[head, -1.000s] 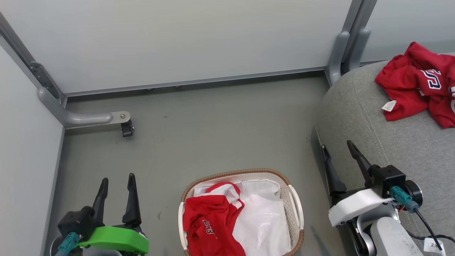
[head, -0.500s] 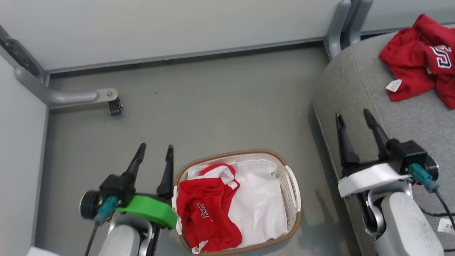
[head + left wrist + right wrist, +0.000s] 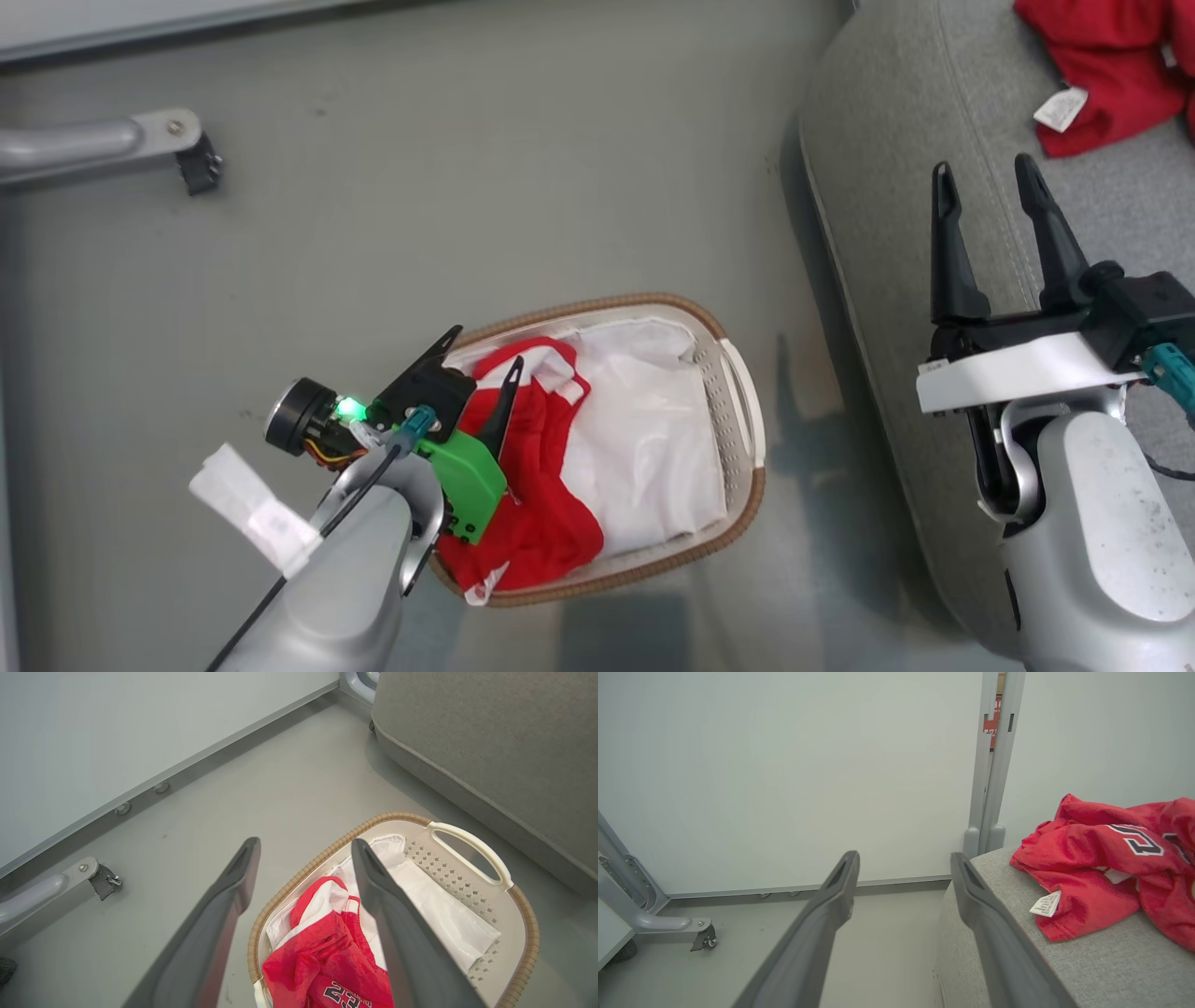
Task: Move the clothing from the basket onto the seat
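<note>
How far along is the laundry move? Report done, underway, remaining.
Done: one red garment lies on the seat. Underway: the left pincer hovers open over the basket, gripping nothing. Remaining: the red clothing inside it. The right pincer is open, empty.

Perforated plastic basket [image 3: 607, 305], woven-cloth seat [image 3: 887, 140]

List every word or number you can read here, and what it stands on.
"23": red garment in the laundry basket.
Numerals on the second red garment, on the sofa cushion: folded, unreadable.
White tag: print too small.
Red sign behind the wall post: blurred.
</note>
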Available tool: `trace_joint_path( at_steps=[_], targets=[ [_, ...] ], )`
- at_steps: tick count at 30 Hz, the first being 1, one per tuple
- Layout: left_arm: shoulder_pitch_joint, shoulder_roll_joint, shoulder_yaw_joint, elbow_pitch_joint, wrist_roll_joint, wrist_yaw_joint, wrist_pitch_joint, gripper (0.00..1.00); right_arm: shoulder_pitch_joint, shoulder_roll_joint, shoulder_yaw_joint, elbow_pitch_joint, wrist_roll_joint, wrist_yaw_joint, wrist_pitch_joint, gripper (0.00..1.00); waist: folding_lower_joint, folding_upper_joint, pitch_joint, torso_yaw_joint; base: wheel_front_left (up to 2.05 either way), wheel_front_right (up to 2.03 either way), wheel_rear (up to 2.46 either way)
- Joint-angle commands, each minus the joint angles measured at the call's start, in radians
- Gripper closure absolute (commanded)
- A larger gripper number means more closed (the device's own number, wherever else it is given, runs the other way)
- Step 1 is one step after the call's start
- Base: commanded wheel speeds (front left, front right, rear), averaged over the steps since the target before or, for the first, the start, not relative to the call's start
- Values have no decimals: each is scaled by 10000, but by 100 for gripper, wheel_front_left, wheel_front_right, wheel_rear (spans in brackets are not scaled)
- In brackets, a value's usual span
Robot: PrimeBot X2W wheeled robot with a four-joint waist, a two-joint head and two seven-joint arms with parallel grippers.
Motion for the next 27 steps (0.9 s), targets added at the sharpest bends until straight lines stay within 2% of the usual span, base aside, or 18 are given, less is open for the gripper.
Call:
trace_joint_path(
  at_steps=[1, 7, 15, 18, 23, 27],
  targets=[
    [-391, 34, -88, 370, 159, 2, 127, 0, -168, -25, 25, -105, 121, -14, -43, 0, -1, 20, 1129, -753, 0, 0, 0],
    [-1377, 68, -580, 1954, 401, 3, 584, 0, -571, -22, 175, -399, 428, -14, -43, 0, -1, 20, 2056, -1282, 0, 0, 0],
    [-2391, 169, -808, 3368, 559, 63, 848, 0, -1104, -22, 342, -721, 664, -14, -43, 0, -1, 20, 3003, -1740, 0, 0, 0],
    [-2644, 254, -739, 3792, 470, 244, 803, 0, -1304, -22, 463, -836, 681, -14, -43, 0, -1, 20, 3257, -1905, 0, 0, 0],
    [-3001, 436, -696, 4354, 486, 798, 700, 0, -1476, -23, 520, -938, 722, -14, -43, 0, -1, 20, 3532, -2033, 0, 0, 0],
    [-3203, 449, -764, 4716, 453, 816, 784, 0, -1519, -23, 541, -931, 758, -14, -43, 0, -1, 20, 3684, -2059, 0, 0, 0]
  ],
)
